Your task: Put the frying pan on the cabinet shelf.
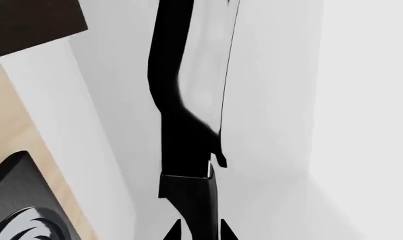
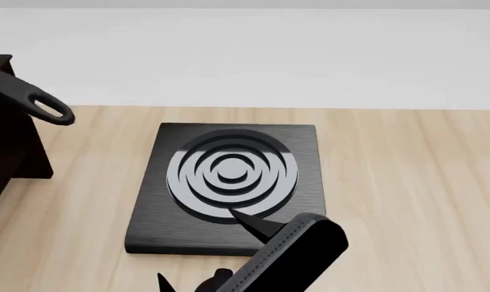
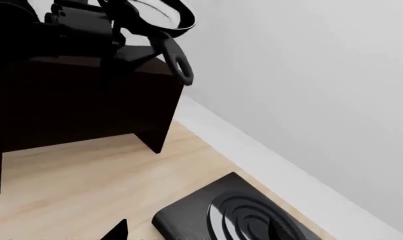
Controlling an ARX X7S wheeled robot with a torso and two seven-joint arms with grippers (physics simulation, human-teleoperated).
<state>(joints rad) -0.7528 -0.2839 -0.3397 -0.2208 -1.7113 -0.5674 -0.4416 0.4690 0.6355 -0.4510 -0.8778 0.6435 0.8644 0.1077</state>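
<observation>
So the step in hand looks like the actual placing: the frying pan (image 3: 158, 15) is up over the top of the dark cabinet (image 3: 81, 95) at the far left of the tabletop (image 2: 407, 182), and the job now is to get it down flat and let go cleanly. My take is to lower it slowly and keep the pan level so the base meets the cabinet's surface all at once, then open only when the weight is clearly resting there. The handle is the thing to watch, since in the head view its loop end (image 2: 50, 109) sticks out to the right past the cabinet edge, hanging in the air over the wood, so if the body isn't well onto the panel the pan could tip off. As for the left pincer (image 1: 200, 232), the wrist view shows the long black handle running straight away from between its tips, so I'd judge it's clamped on the handle, though only the very tips are in view and the contact itself isn't clear. The pan sits right ahead of it. The right pincer (image 2: 208, 258) hangs low at the near edge, just near the burner plate (image 2: 228, 182), well apart from the pan; looks spread open and holding nothing.
</observation>
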